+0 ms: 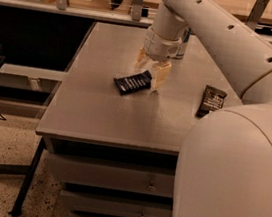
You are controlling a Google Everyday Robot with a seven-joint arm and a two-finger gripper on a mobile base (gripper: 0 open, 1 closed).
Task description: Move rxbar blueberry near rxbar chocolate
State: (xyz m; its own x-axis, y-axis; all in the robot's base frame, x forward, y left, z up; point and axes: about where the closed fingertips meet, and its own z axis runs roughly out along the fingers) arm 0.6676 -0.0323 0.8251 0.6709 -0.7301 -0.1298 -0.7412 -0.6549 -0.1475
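The rxbar blueberry [132,82], a dark navy bar with white lettering, lies flat and slanted near the middle of the grey table [100,110]. My gripper [151,68] hangs straight down just over the bar's right end. Its tan fingers [160,76] are spread apart, one behind the bar and one at its right end, and grip nothing. The rxbar chocolate [211,101], in a black-brown wrapper, lies flat near the table's right edge, well to the right of the blue bar and partly next to my arm's white body.
A can [184,40] stands at the table's back, mostly hidden behind my arm. A railed shelf [60,4] with containers runs behind the table. Drawers [116,178] sit under the tabletop. My large white arm body [237,180] fills the lower right.
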